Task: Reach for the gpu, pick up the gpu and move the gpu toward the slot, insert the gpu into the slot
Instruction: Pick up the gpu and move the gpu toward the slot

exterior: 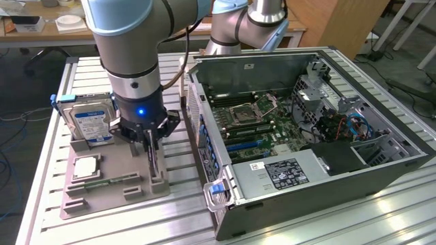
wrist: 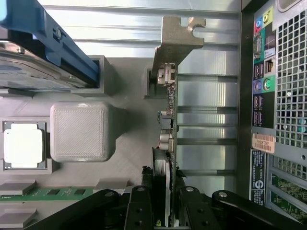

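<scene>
The gpu [wrist: 169,124] stands on edge in the grey holder tray [wrist: 129,143], its silver end bracket [wrist: 175,38] at the far end of the card. My gripper [wrist: 165,213] sits over the card's other end, a black finger [wrist: 140,208] pressed to each side of it. In the exterior view, the gripper [exterior: 151,145] points straight down at the gpu [exterior: 155,166], which rests in its tray slot. The blue slot [exterior: 248,145] lies on the motherboard inside the open computer case [exterior: 381,168], at the exterior view's right of the tray.
On the tray [exterior: 109,199] there is also a blue-labelled hard drive [exterior: 92,122], a square silver processor [exterior: 85,167] and a green memory stick [exterior: 112,181]. The case's rear panel [wrist: 278,96] stands close beside the gpu. All of it rests on a ribbed aluminium table [exterior: 340,224].
</scene>
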`<state>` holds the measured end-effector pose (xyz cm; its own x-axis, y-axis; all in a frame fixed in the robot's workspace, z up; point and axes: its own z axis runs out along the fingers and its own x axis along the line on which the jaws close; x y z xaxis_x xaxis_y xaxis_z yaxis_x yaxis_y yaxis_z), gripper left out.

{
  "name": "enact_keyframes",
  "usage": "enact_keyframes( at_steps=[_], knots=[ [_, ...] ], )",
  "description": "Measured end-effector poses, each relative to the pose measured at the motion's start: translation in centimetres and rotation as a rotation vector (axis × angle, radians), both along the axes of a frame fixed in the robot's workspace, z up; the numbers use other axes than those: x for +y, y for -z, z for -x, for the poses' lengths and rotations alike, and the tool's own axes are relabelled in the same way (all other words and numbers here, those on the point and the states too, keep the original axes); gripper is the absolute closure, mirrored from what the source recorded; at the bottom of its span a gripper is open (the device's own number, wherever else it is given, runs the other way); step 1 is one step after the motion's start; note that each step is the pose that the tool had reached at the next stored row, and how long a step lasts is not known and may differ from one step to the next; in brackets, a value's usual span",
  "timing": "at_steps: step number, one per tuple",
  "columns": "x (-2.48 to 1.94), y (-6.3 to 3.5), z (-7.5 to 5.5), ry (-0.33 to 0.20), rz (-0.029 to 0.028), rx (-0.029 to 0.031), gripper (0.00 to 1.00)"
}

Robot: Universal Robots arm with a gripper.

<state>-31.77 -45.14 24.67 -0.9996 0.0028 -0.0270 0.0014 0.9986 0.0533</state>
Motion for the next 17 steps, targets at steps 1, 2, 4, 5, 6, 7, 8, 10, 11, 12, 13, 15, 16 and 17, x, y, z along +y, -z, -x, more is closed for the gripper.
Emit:
enact_keyframes(
  at_steps=[1,2,4,5,6,7,8,10,11,12,13,15,16,17],
  knots=[
    [0.0,-0.11,0.0,0.0,-0.0001,-0.0001,0.73],
    [0.0,-0.2,0.0,0.0,-0.0002,0.0,0.73],
    [0.0,-0.31,0.0,0.0,-0.0002,0.0,0.73],
    [0.0,-0.38,0.0,0.0,-0.0001,0.0001,0.73],
    [0.0,-0.46,0.0,0.0,-0.0002,0.0,0.73],
    [0.0,-0.55,0.0,0.0,-0.0003,0.0,0.73],
    [0.0,-0.61,0.0,0.0,-0.0004,0.0001,0.73],
    [0.0,-0.71,0.0,0.0,-0.0007,0.0,0.73],
    [0.0,-0.76,0.0,0.0,-0.0011,0.0,0.73],
    [0.0,-0.8,0.0,0.0,-0.0012,-0.0001,0.73],
    [0.0,-0.86,0.0,0.0,-0.0011,0.0,0.73],
    [0.0,-0.96,0.0,0.0,-0.0013,0.0001,0.73],
    [0.0,-1.01,0.0,0.0,-0.0013,0.0,0.73],
    [0.0,-1.08,0.0,0.0,-0.0014,0.0,0.73]
  ],
)
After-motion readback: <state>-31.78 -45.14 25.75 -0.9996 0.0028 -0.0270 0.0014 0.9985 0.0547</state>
